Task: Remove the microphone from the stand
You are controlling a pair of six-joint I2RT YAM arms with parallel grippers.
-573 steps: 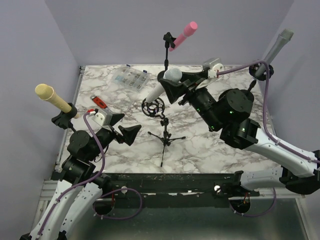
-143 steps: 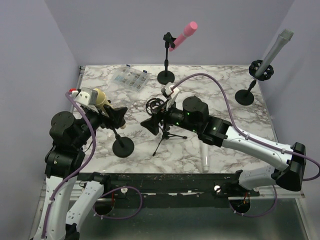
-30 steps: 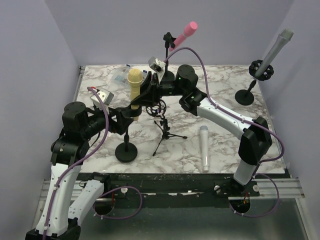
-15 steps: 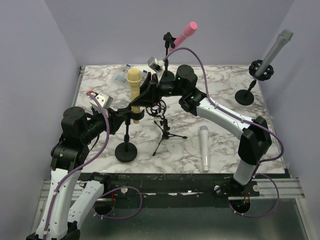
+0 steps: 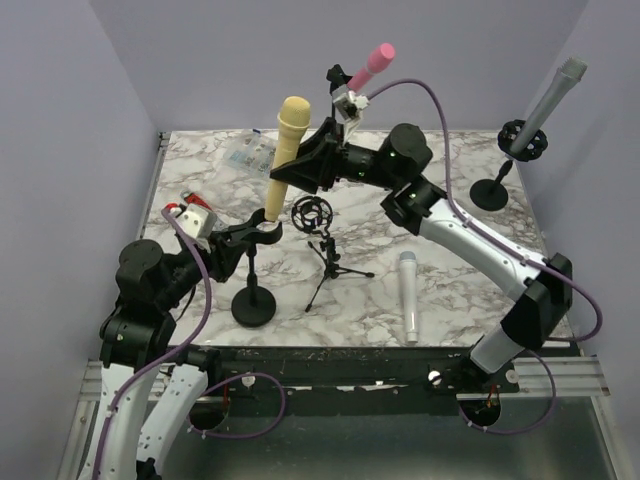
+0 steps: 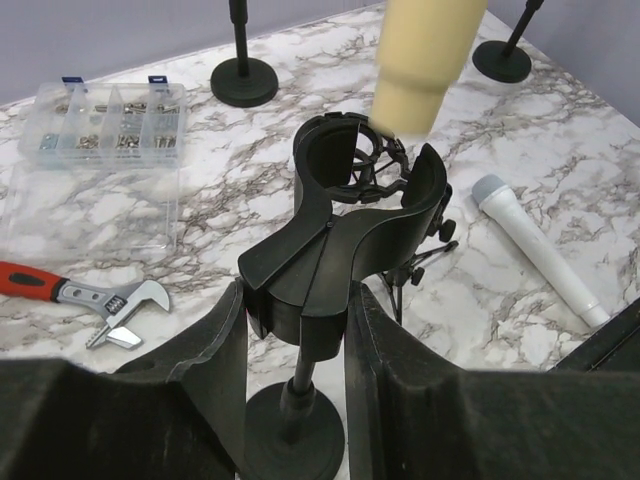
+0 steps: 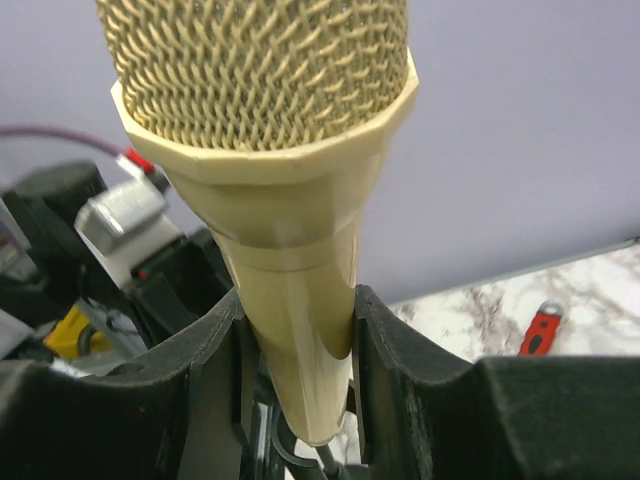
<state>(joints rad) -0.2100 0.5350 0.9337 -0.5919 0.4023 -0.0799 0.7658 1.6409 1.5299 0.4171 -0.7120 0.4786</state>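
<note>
The yellow microphone stands nearly upright in the air, and my right gripper is shut on its lower body. In the right wrist view the microphone fills the gap between the fingers. Its tapered end hangs just above and behind the black stand's clip, whose ring is empty. My left gripper is shut on the clip's neck, above the stand's round base.
A white microphone lies on the marble table to the right of a small tripod with a shock mount. Pink and grey microphones sit on stands at the back. A clear parts box and a red-handled wrench lie left.
My left gripper has shut on the stand's clip. My right gripper has lifted the yellow microphone up and to the right, out of the clip.
</note>
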